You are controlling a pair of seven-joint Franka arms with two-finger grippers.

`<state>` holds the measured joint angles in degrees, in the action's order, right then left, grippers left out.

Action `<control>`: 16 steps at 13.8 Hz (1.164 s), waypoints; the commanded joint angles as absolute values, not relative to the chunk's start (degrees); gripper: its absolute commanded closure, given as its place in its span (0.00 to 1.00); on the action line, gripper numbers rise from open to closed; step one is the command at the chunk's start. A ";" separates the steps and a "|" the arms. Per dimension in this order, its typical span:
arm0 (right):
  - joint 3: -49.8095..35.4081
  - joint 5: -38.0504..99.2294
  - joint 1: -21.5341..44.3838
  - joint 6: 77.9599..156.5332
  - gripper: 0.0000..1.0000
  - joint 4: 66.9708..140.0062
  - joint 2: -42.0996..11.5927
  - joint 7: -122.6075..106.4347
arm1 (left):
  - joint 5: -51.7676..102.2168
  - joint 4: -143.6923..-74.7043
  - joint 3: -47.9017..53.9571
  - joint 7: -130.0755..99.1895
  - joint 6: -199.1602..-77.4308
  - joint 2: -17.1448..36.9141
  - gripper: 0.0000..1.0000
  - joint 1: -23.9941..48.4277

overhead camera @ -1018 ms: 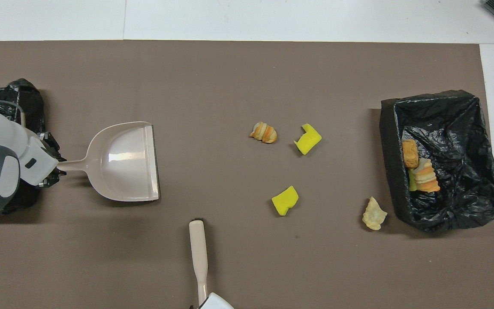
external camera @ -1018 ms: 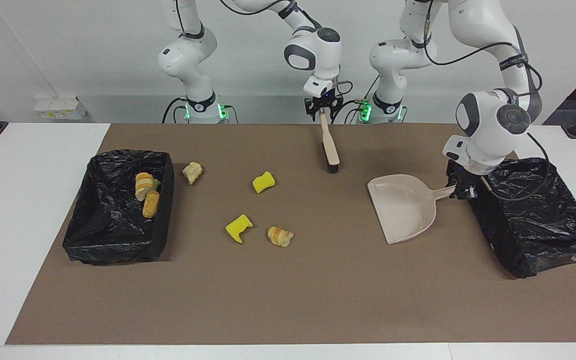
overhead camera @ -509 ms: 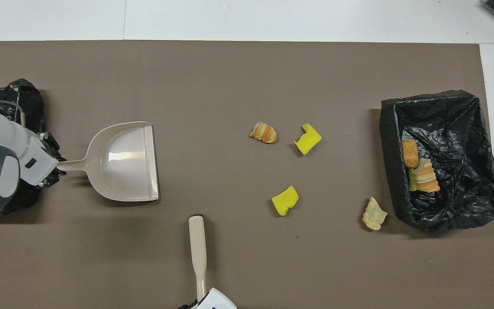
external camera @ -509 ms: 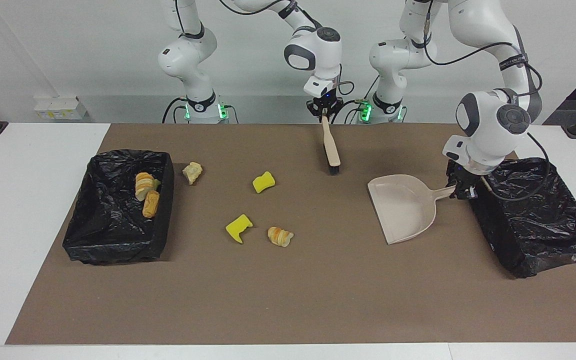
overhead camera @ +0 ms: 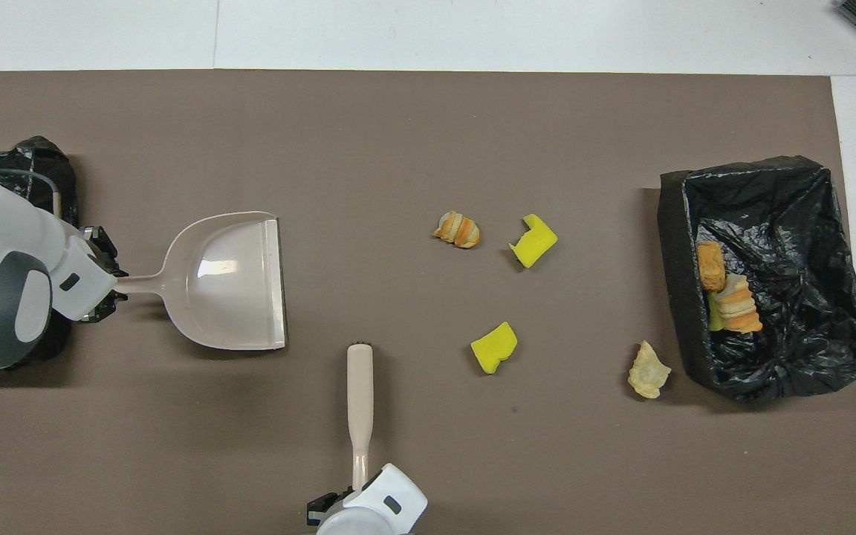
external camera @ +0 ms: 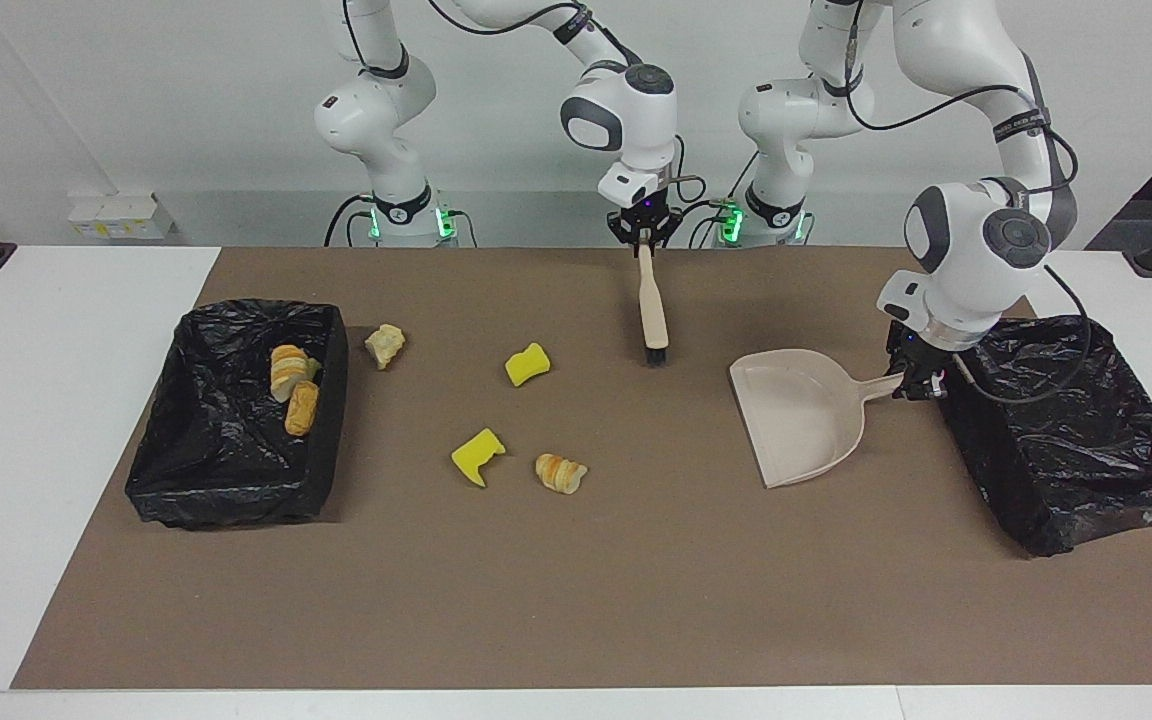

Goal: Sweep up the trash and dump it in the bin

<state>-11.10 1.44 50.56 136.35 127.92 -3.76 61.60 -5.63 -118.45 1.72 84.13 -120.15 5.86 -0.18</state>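
My right gripper (external camera: 644, 240) (overhead camera: 357, 492) is shut on the handle end of the beige brush (external camera: 651, 305) (overhead camera: 360, 401), whose black bristle end points away from the robots, low over the mat. The beige dustpan (external camera: 801, 415) (overhead camera: 231, 282) has its handle in my shut left gripper (external camera: 913, 384) (overhead camera: 111, 287). Trash lies loose on the mat: two yellow sponge chunks (external camera: 527, 364) (external camera: 477, 456) (overhead camera: 493, 347) (overhead camera: 533, 241) and two bread lumps (external camera: 560, 472) (external camera: 385, 345) (overhead camera: 457, 229) (overhead camera: 649, 369). More bread lumps (external camera: 294, 388) (overhead camera: 729, 297) sit in the black-lined bin (external camera: 226, 500) (overhead camera: 770, 200) at the right arm's end.
A second black-lined bin (external camera: 1086, 470) (overhead camera: 34, 160) stands at the left arm's end, partly under the left arm. A brown mat (external camera: 636, 600) covers the white table.
The right gripper has shut on the brush handle and swung the brush straighter, its bristle end farther from the robots. The left gripper has carried the dustpan slightly toward the middle.
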 commanded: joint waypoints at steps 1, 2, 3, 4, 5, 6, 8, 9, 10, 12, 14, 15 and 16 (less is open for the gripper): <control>-11.34 1.23 47.39 136.68 1.00 126.74 -0.81 62.40 | -6.59 -119.36 1.23 82.35 -120.32 4.83 1.00 2.11; -11.42 1.23 45.89 135.97 1.00 127.00 1.38 62.40 | -6.59 -119.70 1.23 82.35 -120.41 4.57 1.00 2.20; -11.43 1.23 44.40 133.70 1.00 127.18 3.76 62.49 | -6.59 -119.71 1.23 82.09 -120.32 4.57 1.00 2.37; -11.43 1.23 42.64 130.29 1.00 127.18 5.61 62.58 | -6.59 -119.62 1.23 81.13 -120.50 4.66 1.00 2.72; -11.43 1.23 40.71 127.12 1.00 127.79 7.37 62.14 | -6.59 -119.53 1.23 80.78 -120.50 4.75 1.00 2.81; -11.43 1.23 38.08 124.57 1.00 128.84 9.47 61.88 | -6.59 -119.53 1.23 80.77 -120.32 4.66 1.00 2.90; -11.43 1.23 33.42 119.38 1.00 129.55 12.64 58.91 | -6.59 -119.71 1.23 80.60 -119.80 4.48 1.00 2.99; -11.43 1.14 31.66 116.57 1.00 129.90 13.27 57.67 | -6.59 -119.71 1.23 79.99 -119.62 4.48 1.00 3.08; -11.43 1.06 29.73 114.19 1.00 130.51 13.88 56.79 | -6.59 -119.71 1.32 78.59 -119.62 4.48 1.00 3.42; -11.43 -0.17 25.77 110.59 1.00 131.92 15.81 52.85 | -6.59 -119.62 1.32 75.08 -119.71 4.48 1.00 5.88; -11.43 -0.87 20.51 105.75 1.00 134.11 17.83 49.32 | -6.59 -119.79 1.41 70.51 -119.88 4.22 1.00 8.77; -11.43 -2.45 18.30 105.56 1.00 136.82 20.28 46.87 | -6.59 -119.88 1.32 68.40 -119.71 4.22 1.00 10.62; -11.43 -3.94 16.28 105.47 1.00 139.54 22.83 43.45 | -6.59 -120.32 1.32 66.81 -119.62 3.87 1.00 12.29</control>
<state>-10.67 -1.69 20.13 105.46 133.35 16.35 48.44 -5.63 -118.49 2.01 70.60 -119.81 5.70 8.89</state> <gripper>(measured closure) 0.740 0.683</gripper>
